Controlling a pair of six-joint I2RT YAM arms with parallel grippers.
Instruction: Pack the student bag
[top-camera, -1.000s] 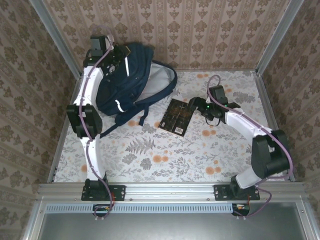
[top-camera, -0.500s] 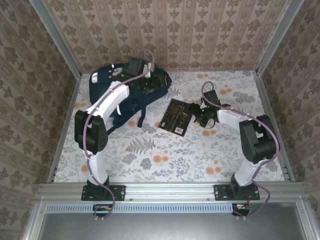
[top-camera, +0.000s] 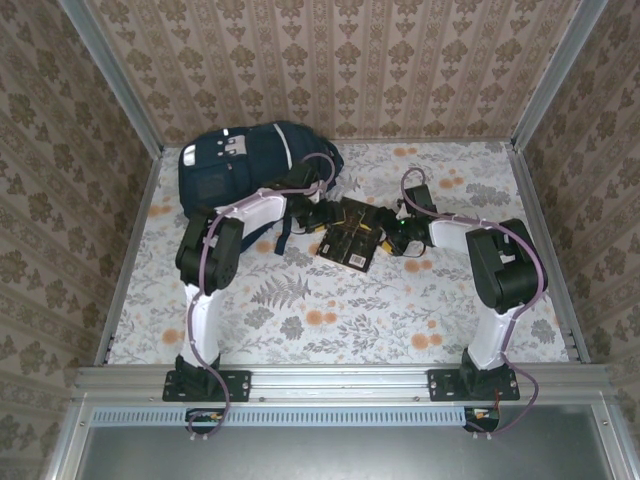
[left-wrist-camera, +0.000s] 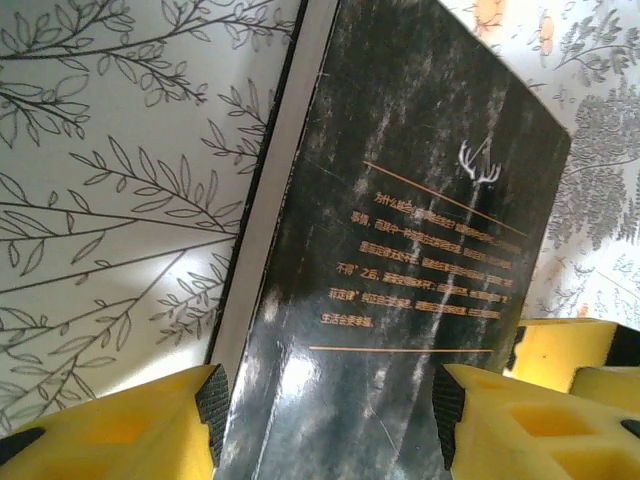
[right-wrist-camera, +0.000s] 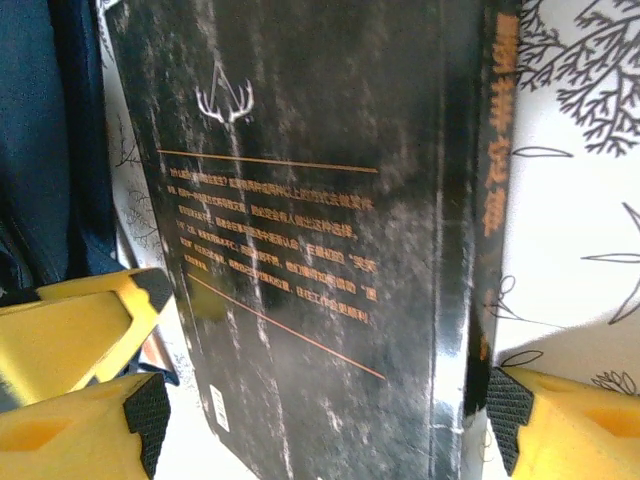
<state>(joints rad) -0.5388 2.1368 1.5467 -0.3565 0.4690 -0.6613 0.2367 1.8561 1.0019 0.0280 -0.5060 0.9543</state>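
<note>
While book (top-camera: 351, 232) lies beside student bag (top-camera: 235, 165), right claw (right-wrist-camera: 325, 410) spread astride it; left claw (left-wrist-camera: 325, 400): partly open over it.

Free tabletop (top-camera: 330, 335) near; student bag (top-camera: 235, 165) far-left.

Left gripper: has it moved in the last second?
Yes. The left gripper swung right and toward the near edge, away from the back-left corner post, off the student bag and over to the book.
</note>
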